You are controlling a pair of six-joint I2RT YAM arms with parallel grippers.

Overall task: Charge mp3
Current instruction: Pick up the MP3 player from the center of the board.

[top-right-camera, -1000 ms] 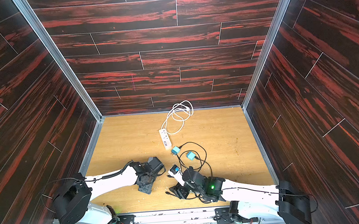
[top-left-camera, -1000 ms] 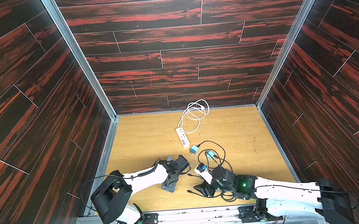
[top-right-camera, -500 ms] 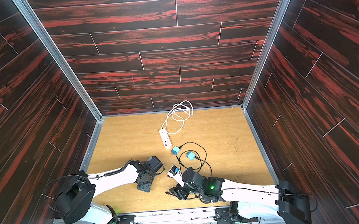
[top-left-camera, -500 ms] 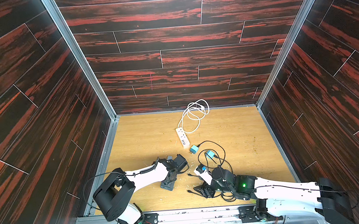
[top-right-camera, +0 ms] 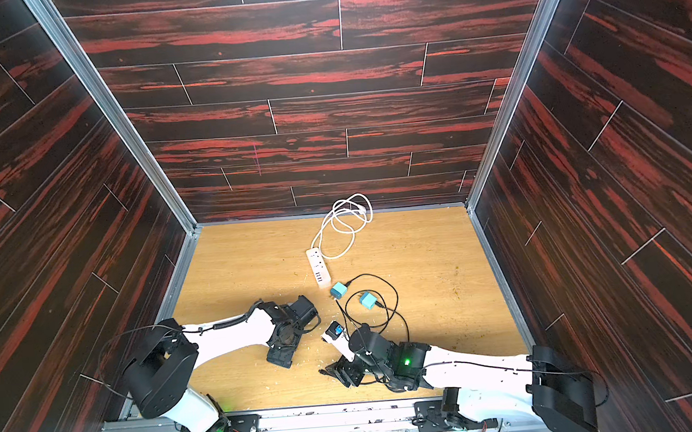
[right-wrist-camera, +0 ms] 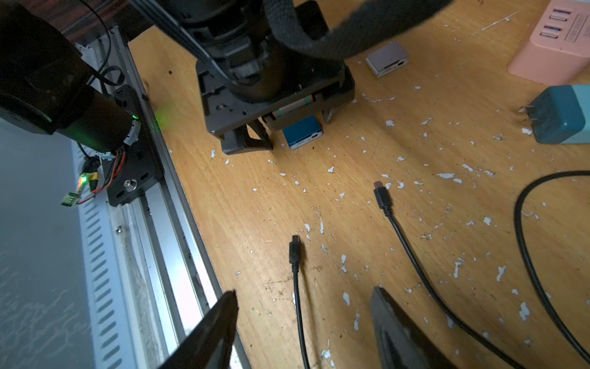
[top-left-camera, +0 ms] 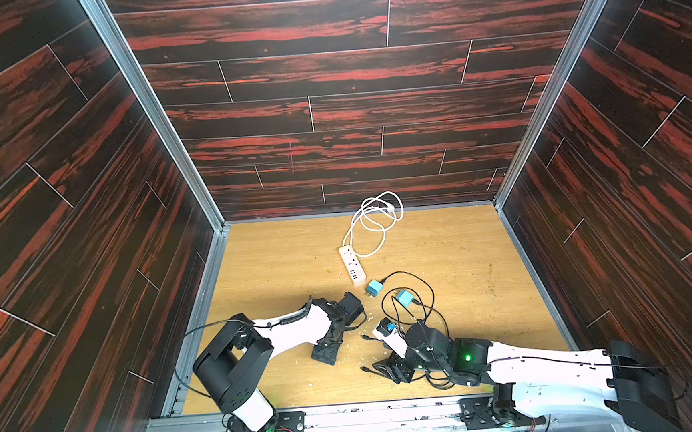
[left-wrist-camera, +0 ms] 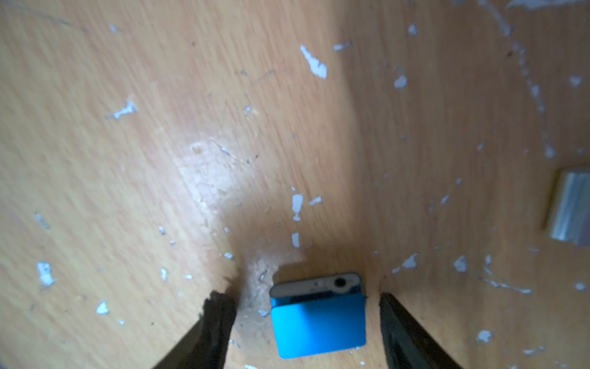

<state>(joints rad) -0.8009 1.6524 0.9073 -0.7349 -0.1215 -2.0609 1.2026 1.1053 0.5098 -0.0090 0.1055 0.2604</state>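
Both parted, left pincer (left-wrist-camera: 303,297) straddling blue mp3 (left-wrist-camera: 319,326) without touching, right pincer (right-wrist-camera: 305,291) empty over black cable plug (right-wrist-camera: 294,249).

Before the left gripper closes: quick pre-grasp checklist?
1. Blue mp3 between the left gripper fingers: ok.
2. Fingers touching it: not ok, there is a gap on each side.
3. Its port end unblocked: ok, it sticks out past the fingertips.
4. Right gripper holding the cable plug: not ok, the jaws are open and the plug lies loose ahead of them.
5. Teal charger in the power strip: not ok, it lies beside the strip with its prongs bare.
6. Which charger that plug's cable runs to: cannot tell.
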